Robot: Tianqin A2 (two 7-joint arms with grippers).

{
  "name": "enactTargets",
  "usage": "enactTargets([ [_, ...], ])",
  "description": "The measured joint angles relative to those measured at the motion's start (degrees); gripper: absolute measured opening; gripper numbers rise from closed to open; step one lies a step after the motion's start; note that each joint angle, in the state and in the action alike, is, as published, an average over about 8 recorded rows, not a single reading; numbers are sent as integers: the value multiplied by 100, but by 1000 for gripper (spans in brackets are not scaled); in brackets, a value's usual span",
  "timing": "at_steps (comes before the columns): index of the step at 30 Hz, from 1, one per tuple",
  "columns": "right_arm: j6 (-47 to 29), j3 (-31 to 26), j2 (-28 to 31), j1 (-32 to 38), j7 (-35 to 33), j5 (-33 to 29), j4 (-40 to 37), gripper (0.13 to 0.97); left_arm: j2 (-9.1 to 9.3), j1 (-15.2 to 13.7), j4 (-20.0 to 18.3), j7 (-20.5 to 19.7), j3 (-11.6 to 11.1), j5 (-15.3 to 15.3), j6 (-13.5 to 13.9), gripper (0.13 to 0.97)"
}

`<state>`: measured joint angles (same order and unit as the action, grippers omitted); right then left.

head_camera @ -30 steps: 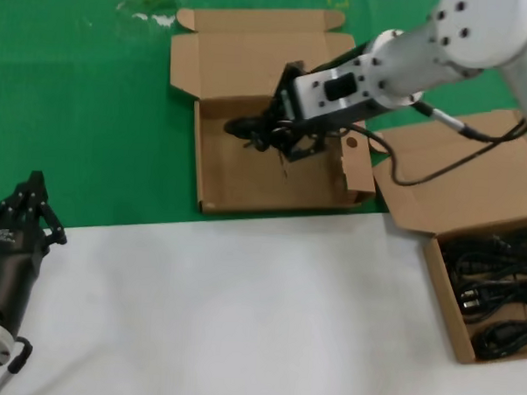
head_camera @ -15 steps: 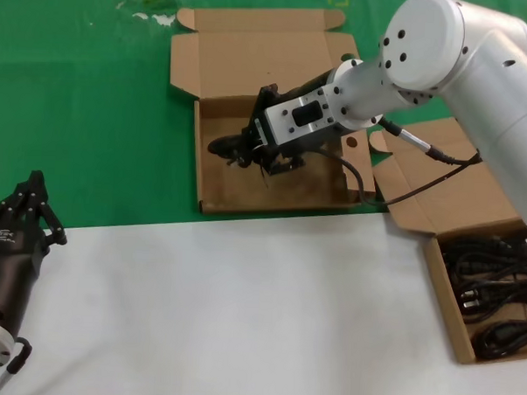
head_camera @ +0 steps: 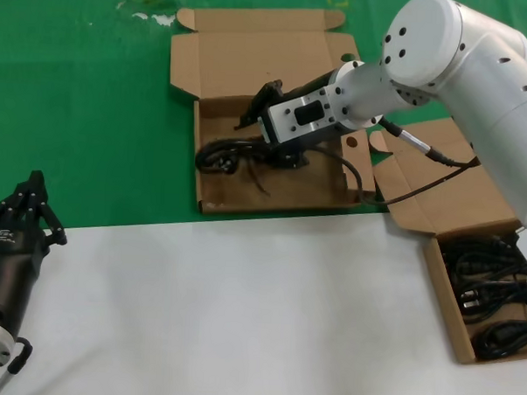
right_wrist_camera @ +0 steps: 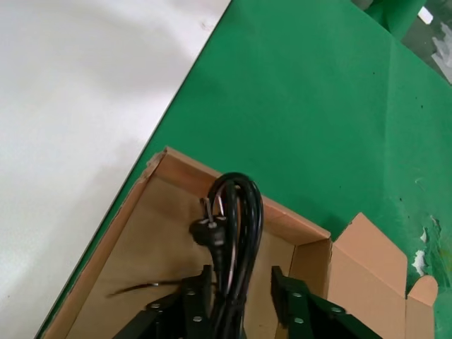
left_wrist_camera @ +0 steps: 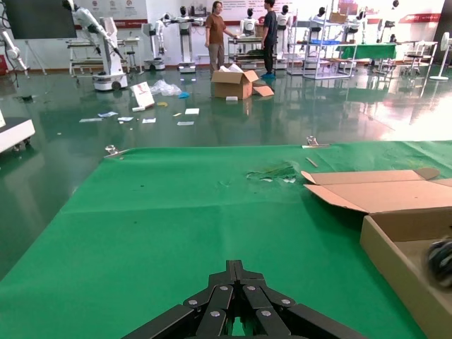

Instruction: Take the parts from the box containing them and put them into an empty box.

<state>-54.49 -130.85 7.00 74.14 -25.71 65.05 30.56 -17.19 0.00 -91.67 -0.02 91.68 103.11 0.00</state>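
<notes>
Inside the empty box (head_camera: 213,191), power cord (head_camera: 223,154) lengthwise between right tool (head_camera: 264,145) fingers.

Green mat (head_camera: 92,111); white tabletop (head_camera: 241,310); people (left_wrist_camera: 215,21) in background.
</notes>
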Motion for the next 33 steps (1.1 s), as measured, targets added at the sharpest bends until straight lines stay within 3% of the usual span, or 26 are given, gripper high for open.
enactTargets([
  [9, -148, 6, 214, -88, 274, 16, 456, 394, 0, 0, 0, 0, 0, 0, 0, 140],
  [23, -728, 377, 1395, -846, 1444, 367, 2918, 721, 0, 0, 0, 0, 0, 0, 0, 140],
  [33, -498, 928, 2053, -1762, 2163, 866, 4286, 867, 0, 0, 0, 0, 0, 0, 0, 140],
])
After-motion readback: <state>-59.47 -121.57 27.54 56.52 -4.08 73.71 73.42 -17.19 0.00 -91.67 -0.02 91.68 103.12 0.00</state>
